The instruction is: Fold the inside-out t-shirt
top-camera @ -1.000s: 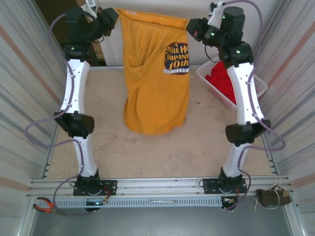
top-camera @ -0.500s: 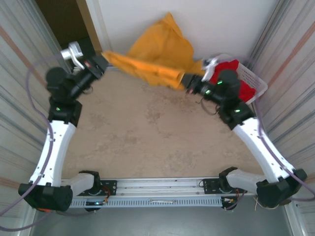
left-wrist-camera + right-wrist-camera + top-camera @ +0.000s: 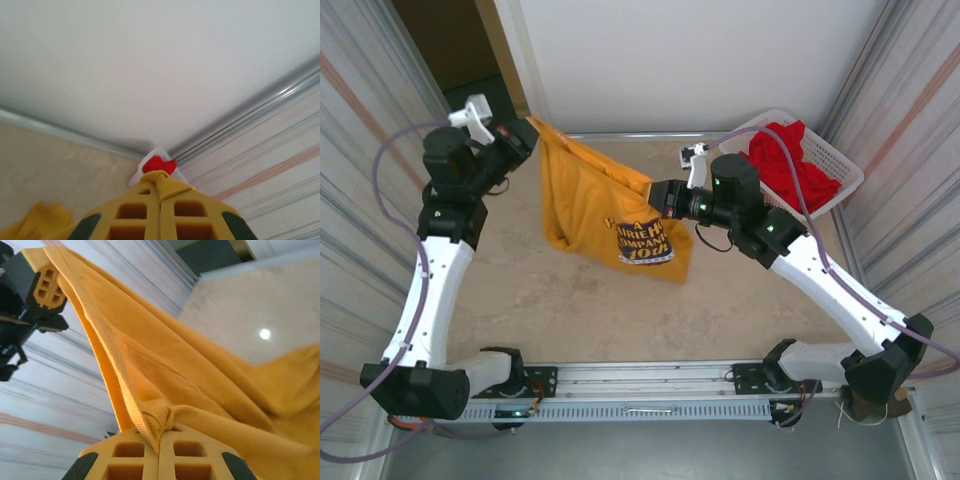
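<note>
From above, the mustard-yellow cotton t-shirt [image 3: 605,210] with a dark blue and white printed graphic hangs stretched between the left tool [image 3: 527,132] and the right tool [image 3: 658,193], over the beige tabletop [image 3: 620,310]. A white plastic mesh basket [image 3: 852,180] at the far right holds a crumpled red garment [image 3: 790,160]. In the left wrist view, the tool's fingers are pinched together on yellow hem. The right wrist view shows the same grip.

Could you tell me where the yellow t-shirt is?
Top view: the mustard-yellow cotton t-shirt hangs between the left gripper and right gripper, left of the white plastic basket.
</note>
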You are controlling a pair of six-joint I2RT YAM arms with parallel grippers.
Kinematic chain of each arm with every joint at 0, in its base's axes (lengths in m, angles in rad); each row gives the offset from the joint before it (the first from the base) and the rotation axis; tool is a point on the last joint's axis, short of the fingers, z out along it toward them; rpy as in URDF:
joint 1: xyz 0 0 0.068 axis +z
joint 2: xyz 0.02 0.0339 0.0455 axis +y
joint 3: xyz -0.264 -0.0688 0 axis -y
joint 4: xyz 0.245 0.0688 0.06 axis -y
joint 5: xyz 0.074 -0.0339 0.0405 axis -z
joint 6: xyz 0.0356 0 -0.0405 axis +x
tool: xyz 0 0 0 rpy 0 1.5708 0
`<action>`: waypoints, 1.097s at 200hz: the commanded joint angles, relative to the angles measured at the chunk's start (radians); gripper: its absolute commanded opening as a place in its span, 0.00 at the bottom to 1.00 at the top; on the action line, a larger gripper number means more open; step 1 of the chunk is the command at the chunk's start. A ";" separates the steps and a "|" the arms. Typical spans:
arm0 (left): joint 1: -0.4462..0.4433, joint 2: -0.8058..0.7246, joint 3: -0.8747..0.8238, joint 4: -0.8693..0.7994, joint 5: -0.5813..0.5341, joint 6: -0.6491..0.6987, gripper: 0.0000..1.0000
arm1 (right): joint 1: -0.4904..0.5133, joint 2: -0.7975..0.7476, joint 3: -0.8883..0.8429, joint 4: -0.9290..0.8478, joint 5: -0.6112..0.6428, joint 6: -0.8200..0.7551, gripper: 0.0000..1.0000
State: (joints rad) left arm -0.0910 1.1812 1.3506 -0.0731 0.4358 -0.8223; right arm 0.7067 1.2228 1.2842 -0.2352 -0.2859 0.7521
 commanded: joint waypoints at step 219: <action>-0.436 0.489 0.046 -0.264 -0.281 0.375 0.61 | -0.143 -0.274 -0.547 -0.231 0.524 0.155 0.63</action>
State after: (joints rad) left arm -0.5102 1.6989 1.3918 -0.1261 0.3843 -0.6235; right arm 0.5739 0.8070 0.6224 -0.5346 0.2722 1.0817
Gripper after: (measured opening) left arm 0.605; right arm 0.623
